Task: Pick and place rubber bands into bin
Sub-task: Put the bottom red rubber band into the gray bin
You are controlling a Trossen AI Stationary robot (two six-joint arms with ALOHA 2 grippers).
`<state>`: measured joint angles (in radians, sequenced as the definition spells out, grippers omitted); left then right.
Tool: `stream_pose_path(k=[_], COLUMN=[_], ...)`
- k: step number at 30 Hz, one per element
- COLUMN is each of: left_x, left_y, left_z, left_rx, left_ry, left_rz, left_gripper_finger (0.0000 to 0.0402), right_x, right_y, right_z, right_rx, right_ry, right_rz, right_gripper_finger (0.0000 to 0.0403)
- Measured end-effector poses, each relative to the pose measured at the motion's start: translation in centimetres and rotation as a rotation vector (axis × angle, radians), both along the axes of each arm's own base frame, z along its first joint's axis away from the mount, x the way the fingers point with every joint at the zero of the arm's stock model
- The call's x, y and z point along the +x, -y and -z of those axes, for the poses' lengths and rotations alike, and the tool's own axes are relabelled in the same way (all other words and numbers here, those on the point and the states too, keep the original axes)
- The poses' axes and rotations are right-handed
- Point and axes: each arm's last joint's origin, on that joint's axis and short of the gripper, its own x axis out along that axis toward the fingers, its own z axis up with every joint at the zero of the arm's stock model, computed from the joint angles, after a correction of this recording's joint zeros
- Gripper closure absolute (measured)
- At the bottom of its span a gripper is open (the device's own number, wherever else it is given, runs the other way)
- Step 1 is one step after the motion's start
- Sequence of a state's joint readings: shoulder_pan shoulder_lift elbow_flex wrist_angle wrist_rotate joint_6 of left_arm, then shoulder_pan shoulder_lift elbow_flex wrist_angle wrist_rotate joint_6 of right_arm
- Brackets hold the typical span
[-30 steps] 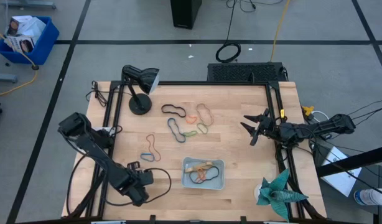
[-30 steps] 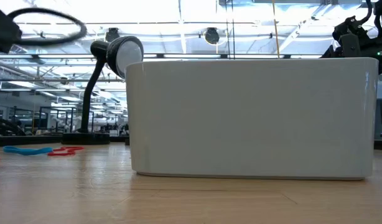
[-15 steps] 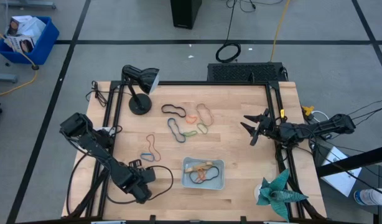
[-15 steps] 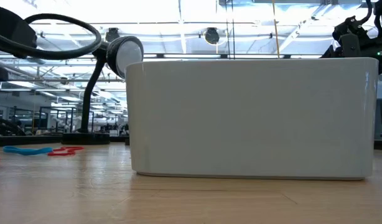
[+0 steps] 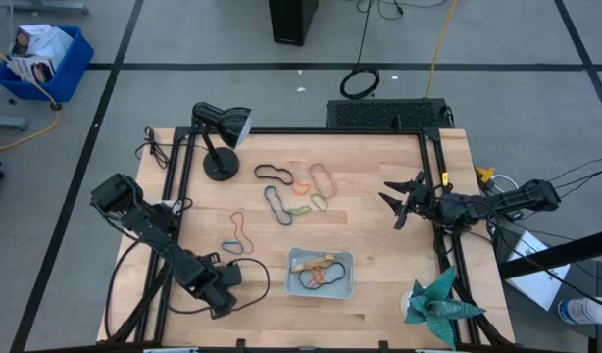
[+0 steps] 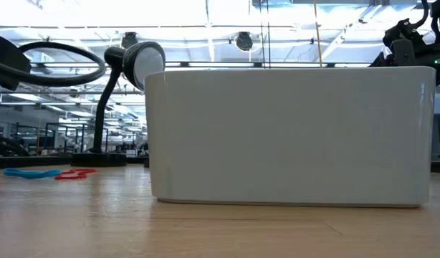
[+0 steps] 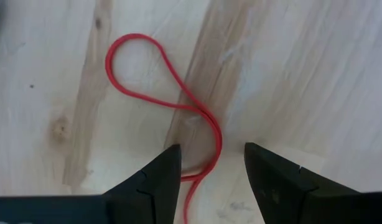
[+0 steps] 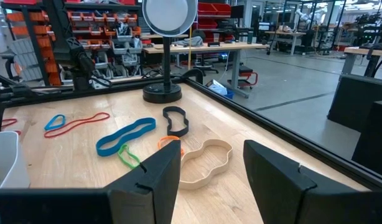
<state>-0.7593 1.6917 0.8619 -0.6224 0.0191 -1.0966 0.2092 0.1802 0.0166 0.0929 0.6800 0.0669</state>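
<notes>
A: Red band [image 7: 178, 109] right under the left gripper [image 7: 211, 163], lying flat on the wood in a loose S. One strand runs down between the two fingers, which stand apart with nothing in them.

B: And from above that band [image 5: 238, 226] sits at about nine o'clock on the table, next to a blue one [image 5: 232, 246]. The bin [image 5: 321, 273] is just off at the gripper's three o'clock, a few bands already in it.

A: So the job is a clean pinch. He'd want to drop straight down, tips touching the wood either side of that strand, then close.

B: Thin and floppy, that's the snag. Come in too high and the fingers close on air; it could also slide out sideways.

A: Lift slowly, I'd say, so the tail doesn't drag the blue one along.

B: The rest of the bands [image 5: 293, 191] are bunched toward twelve o'clock, near the lamp [image 5: 220, 137].

A: Right gripper [image 5: 399, 203] waits at three o'clock, fingers spread, holding nothing.
</notes>
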Motion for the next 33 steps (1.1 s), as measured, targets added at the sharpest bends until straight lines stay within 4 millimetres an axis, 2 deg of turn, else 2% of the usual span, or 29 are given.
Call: stream_pose_path(k=[9, 19, 33], left_x=[0.0, 1.2, 1.6], left_y=[0.0, 1.0, 1.2], left_z=[-0.1, -1.3, -1.5], left_rx=[0.014, -0.014, -0.029], left_ry=[0.002, 0.049, 0.084], left_rz=[0.018, 0.010, 0.027], left_gripper_finger=[0.0218, 0.0217, 0.0218], right_x=[0.0, 0.0, 0.0], right_y=[0.0, 0.0, 0.0], right_z=[0.0, 0.0, 0.0], right_rx=[-0.001, -0.002, -0.001], right_ry=[-0.001, -0.001, 0.000], right_rz=[0.000, 0.000, 0.001], right_gripper_finger=[0.0234, 0.0234, 0.0234])
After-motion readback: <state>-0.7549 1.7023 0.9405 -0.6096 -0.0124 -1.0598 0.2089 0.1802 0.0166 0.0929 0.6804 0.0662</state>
